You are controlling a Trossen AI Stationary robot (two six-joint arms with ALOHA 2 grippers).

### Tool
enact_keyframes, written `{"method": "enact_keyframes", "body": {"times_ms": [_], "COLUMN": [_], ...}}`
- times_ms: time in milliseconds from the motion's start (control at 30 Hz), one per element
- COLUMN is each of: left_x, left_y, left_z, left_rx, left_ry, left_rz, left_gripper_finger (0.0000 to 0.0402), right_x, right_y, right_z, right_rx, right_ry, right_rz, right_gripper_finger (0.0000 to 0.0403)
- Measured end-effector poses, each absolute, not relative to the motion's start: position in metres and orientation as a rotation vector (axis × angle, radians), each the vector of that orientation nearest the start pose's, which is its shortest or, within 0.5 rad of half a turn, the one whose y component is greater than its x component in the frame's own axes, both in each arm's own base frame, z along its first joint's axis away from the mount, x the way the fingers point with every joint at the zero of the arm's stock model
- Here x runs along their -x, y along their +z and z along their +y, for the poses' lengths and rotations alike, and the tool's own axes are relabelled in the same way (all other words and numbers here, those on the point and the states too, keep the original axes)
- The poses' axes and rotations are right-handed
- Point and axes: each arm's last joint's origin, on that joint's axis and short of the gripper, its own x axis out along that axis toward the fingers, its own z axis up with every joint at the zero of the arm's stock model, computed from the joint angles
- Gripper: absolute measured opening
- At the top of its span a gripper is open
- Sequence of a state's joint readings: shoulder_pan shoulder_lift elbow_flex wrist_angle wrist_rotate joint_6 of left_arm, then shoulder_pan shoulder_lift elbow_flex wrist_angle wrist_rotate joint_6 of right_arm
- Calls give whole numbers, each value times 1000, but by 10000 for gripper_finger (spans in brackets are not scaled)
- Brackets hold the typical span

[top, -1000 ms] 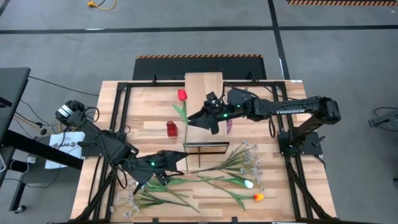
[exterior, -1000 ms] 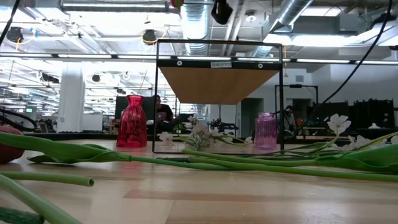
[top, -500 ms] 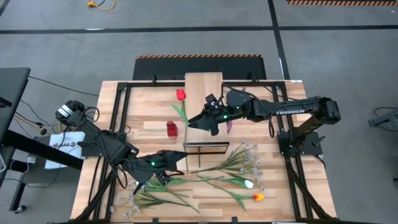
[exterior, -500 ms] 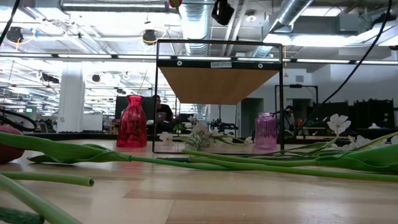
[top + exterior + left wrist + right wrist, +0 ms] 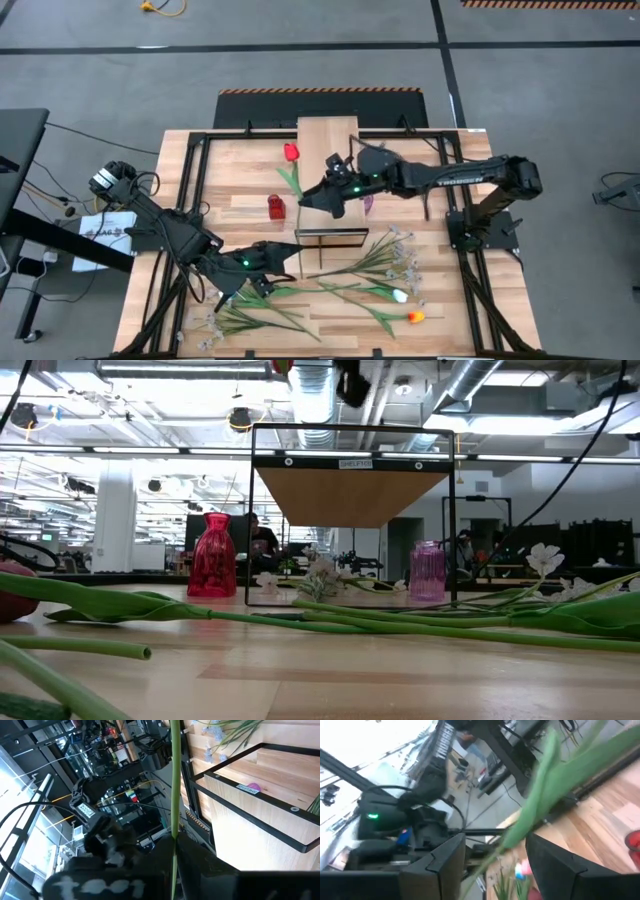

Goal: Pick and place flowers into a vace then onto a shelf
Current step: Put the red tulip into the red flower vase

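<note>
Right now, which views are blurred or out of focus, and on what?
Right wrist view: heavy motion blur, the green stem between the right gripper fingers is smeared. Left wrist view: the stem is sharp, but the left gripper body is soft. Low view: near stems are out of focus; the red vase is crisp. High view: sharp, even light.

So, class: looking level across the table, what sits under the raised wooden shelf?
Under the shelf, pale blossom sprays and green stems lie on the table. The shelf's top surface is hidden from this view.
</note>
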State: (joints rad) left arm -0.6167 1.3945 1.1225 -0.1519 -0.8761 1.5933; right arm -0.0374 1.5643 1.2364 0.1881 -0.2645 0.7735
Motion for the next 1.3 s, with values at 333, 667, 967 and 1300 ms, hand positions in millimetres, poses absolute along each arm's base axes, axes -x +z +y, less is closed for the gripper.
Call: {"method": "enact_keyframes", "body": {"times_ms": [333,667,967,1300], "left_x": [-261,-260,-261,-262], "left_y": [320,318,318,330], "left_z": [-158,-158,-158,-166], "left_rx": [-1867,-1873,-1775,-1365], "left_ry": [-54,-65,-68,44], "left_rz": [466,476,451,319], "left_gripper_finger": [0,0,0,62], "right_x": [-383,-383,-383,-382], "right_y": [331,338,337,334], "right_z": [-11,-11,-9,-14], "right_rx": [-795,-732,-683,-670], "right_ry": [211,215,218,206], "right_rz": [210,188,191,219], "right_gripper_finger": [170,42,6,4]}}
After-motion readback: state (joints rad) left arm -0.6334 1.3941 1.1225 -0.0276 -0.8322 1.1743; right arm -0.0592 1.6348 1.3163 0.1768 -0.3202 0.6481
